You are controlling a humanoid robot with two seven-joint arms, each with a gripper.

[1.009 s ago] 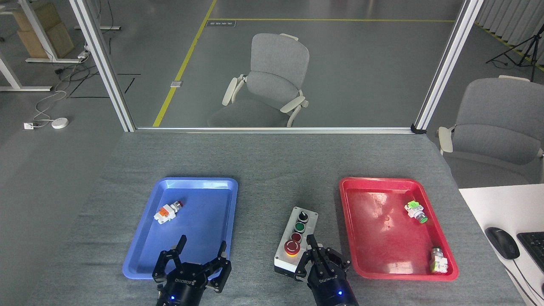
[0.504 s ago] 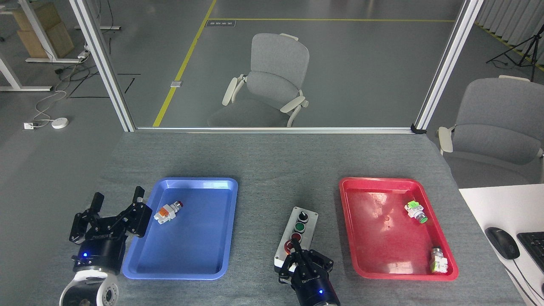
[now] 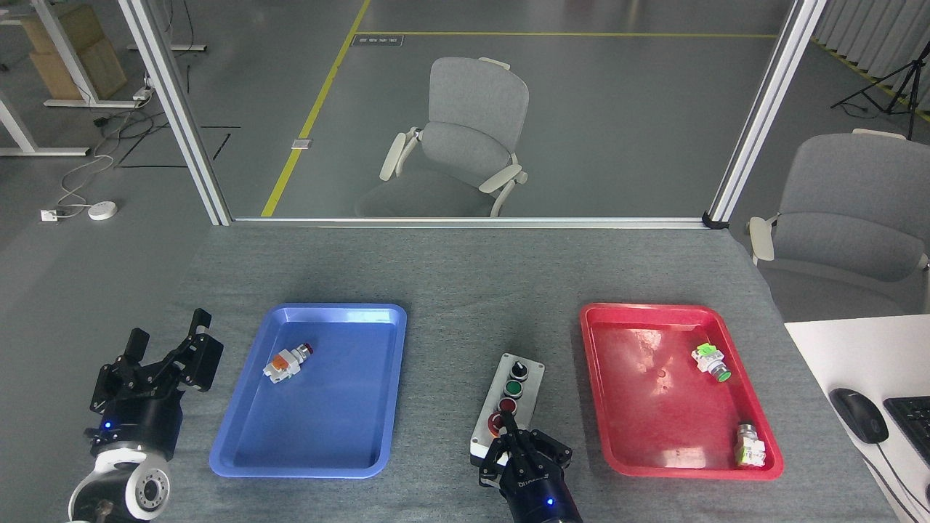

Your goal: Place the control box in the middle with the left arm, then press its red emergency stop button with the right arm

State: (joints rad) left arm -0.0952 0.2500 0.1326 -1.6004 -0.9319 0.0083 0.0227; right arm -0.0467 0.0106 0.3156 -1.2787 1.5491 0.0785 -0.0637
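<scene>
The grey control box (image 3: 517,388) lies on the table between the two trays, with a black selector knob, a green button and a small dark-red button on top. Its red emergency stop button (image 3: 497,422) on a yellow ring sits at the near end, mostly covered by my right gripper (image 3: 507,421). That gripper's fingers are closed together, with the tip on or just over the red cap. My left gripper (image 3: 169,328) hovers left of the blue tray, fingers spread, holding nothing.
A blue tray (image 3: 320,450) holds a loose white-orange part with a red tip (image 3: 285,363). A red tray (image 3: 625,319) holds two loose switch parts (image 3: 710,362) (image 3: 749,444). A white desk with a mouse (image 3: 858,414) borders the right side.
My left arm has swung from the blue tray's near edge out to the left of it. My right gripper has shifted left onto the red emergency stop button and stays there.
</scene>
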